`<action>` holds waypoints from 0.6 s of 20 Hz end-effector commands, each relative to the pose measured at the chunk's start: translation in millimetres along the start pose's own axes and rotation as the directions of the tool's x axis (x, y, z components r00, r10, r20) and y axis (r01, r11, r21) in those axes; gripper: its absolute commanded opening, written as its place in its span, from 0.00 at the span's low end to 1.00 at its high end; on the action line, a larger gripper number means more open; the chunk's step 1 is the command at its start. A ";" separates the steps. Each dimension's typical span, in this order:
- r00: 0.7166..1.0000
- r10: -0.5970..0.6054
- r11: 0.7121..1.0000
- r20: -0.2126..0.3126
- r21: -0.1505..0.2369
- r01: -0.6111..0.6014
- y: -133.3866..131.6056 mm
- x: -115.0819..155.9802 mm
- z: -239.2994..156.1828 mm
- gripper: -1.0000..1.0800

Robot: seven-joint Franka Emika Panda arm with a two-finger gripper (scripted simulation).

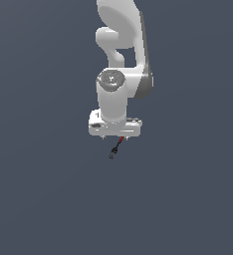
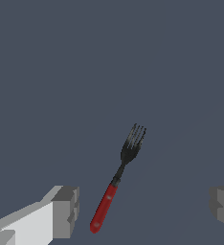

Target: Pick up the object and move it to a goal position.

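Fork (image 2: 117,182): red handle, dark tines; pincer (image 2: 142,210) spread wide.

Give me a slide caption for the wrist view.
Open gripper above a fork with a red handle and dark tines, the fork lying between the fingers, not yet grasped.

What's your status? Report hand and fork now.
Hand open, holding nothing. Fork lies between the fingers, red handle nearest, not touched. Nothing in the way.

plain dark blue-grey surface (image 1: 39,199), flat, no markings
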State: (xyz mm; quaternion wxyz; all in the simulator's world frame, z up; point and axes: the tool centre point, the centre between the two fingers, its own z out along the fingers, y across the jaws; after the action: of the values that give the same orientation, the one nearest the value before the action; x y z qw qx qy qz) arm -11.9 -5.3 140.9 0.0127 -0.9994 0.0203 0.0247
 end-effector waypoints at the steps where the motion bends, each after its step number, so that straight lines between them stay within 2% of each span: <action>1: 1.000 0.000 1.000 0.000 0.000 0.000 0.0 0.0 0.0 0.96; 12: 0.999 0.050 0.999 0.011 -0.007 -0.050 27.1 0.3 -7.2 0.96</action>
State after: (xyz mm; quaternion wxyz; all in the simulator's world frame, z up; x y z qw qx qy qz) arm -12.4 -31.4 146.8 0.0091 -0.9985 0.0447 0.0301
